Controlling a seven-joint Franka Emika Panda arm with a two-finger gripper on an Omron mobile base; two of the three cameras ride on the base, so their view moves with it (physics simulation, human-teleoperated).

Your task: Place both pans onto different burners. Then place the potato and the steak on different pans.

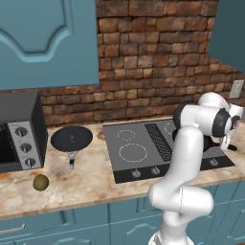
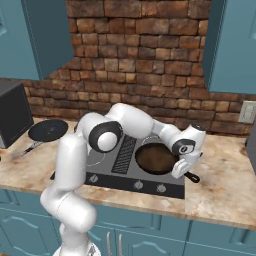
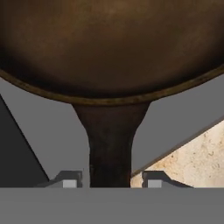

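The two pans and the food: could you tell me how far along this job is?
Done: the brown skillet sits on the cooktop. In hand: the gripper straddles its handle, jaws apart. Left: the black pan and potato wait on the counter.

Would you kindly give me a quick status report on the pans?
Gripper open, fingers astride skillet handle. Skillet down on right side of cooktop. Black pan on counter beside the potato. Nothing in the way.
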